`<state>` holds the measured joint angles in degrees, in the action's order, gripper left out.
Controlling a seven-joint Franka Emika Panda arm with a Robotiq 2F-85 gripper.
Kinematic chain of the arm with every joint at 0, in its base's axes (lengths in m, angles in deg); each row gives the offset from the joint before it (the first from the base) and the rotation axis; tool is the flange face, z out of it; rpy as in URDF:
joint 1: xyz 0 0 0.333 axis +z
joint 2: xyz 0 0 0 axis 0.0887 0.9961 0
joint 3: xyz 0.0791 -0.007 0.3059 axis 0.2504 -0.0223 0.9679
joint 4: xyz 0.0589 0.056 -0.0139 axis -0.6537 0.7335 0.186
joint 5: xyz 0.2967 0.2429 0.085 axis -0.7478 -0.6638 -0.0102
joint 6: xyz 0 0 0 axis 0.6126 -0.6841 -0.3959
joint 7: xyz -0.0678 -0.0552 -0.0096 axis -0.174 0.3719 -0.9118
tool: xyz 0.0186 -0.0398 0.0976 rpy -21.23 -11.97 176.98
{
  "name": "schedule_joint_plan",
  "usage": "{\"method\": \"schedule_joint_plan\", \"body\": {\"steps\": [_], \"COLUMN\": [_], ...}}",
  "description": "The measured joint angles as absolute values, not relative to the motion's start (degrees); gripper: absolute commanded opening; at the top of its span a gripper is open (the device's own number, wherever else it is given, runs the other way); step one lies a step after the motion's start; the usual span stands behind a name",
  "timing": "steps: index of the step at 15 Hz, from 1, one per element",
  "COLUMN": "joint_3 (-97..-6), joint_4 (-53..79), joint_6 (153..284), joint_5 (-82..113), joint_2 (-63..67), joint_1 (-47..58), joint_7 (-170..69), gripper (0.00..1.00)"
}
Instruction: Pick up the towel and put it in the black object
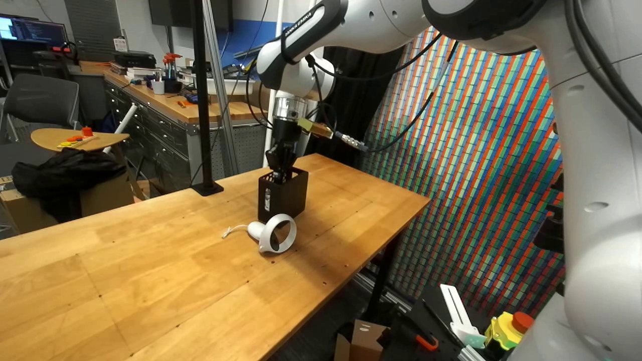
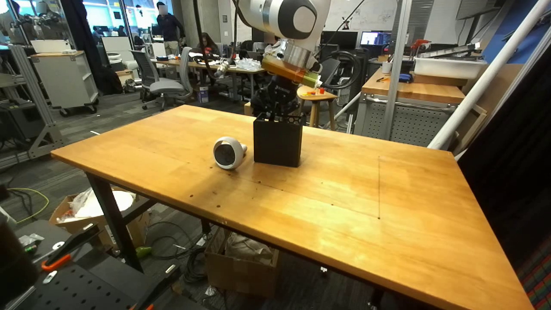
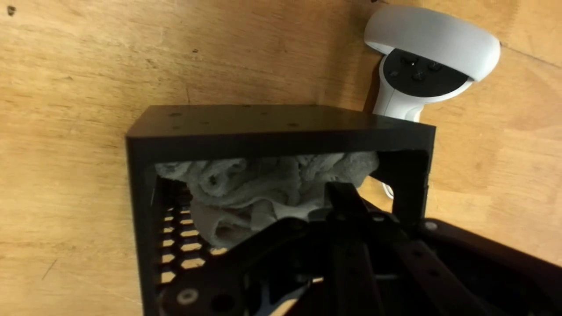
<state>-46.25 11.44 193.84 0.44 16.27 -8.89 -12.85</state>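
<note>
Towel [image 3: 272, 186] bunched inside black box [image 2: 277, 142] | claw [image 3: 354, 202] in opening | arm [image 1: 383, 27]: "…ANKA EMIKA"

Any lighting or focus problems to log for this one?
Wrist view: the towel lies dim inside the black box, and the dark tool looks soft-edged, its tips hard to make out; in an exterior view, glare brightens patches of the table; an exterior view also shows a soft shadow beside the white controller.

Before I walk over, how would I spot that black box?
Find the wooden table, then follow the white robot arm down to its gripper. That reaches into the open top of the black box. Straight-edged, with a crumpled towel inside, it looks nothing like the round-ringed white gadget beside it.
</note>
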Motion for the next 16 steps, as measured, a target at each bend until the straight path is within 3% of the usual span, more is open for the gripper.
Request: {"method": "schedule_joint_plan", "body": {"steps": [16], "joint_3": [-45.4], "joint_4": [16.8], "joint_6": [197.5], "joint_5": [0.4], "joint_2": [17.2], "joint_1": [-8.6], "joint_7": [-12.7], "gripper": [0.00]}}
